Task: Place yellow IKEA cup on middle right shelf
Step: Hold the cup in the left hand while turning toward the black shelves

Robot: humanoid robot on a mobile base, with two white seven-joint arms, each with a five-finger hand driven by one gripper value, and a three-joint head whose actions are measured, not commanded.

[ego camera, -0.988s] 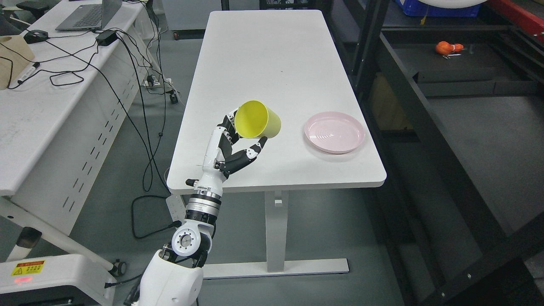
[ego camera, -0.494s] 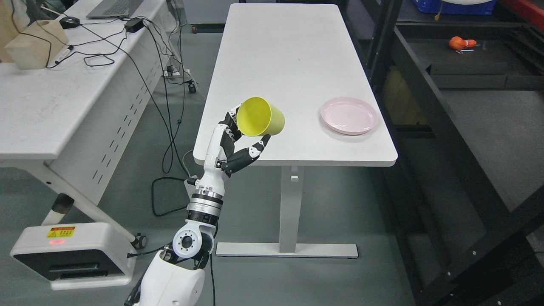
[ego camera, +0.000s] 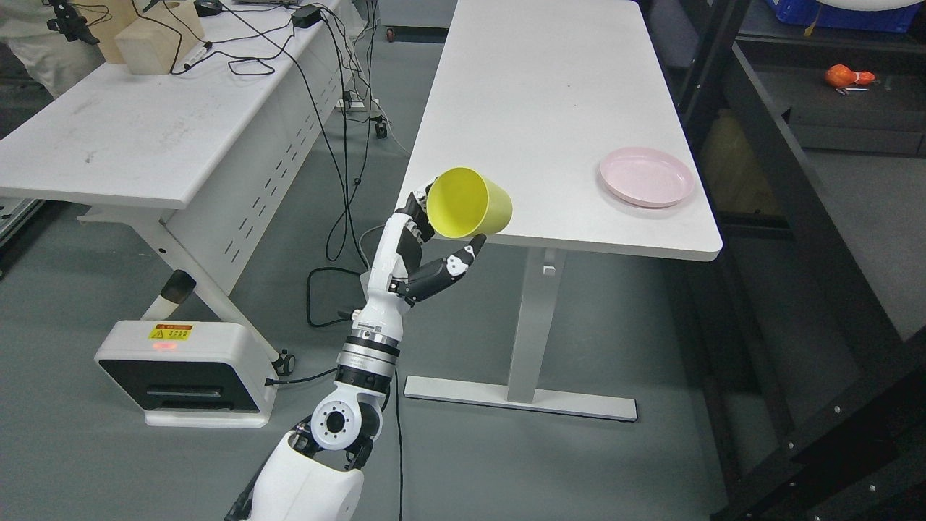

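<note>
Head view: my left hand (ego camera: 427, 250) is clamped on the yellow cup (ego camera: 469, 203), fingers behind the rim and thumb under its side. The cup lies tipped, mouth toward the camera, in the air at the near left corner of the white surface (ego camera: 550, 94). At three o'clock from the cup a pink plate (ego camera: 646, 176) sits on that surface. The black shelf (ego camera: 796, 188) stands farther at three o'clock.

Colours noted: yellow cup (ego camera: 469, 203), pink plate (ego camera: 646, 177).
White table (ego camera: 550, 94); white-and-black left hand (ego camera: 427, 253); black shelf frame (ego camera: 767, 137) (orange object (ego camera: 846, 74) inside); blue bin (ego camera: 868, 14) above.
</note>
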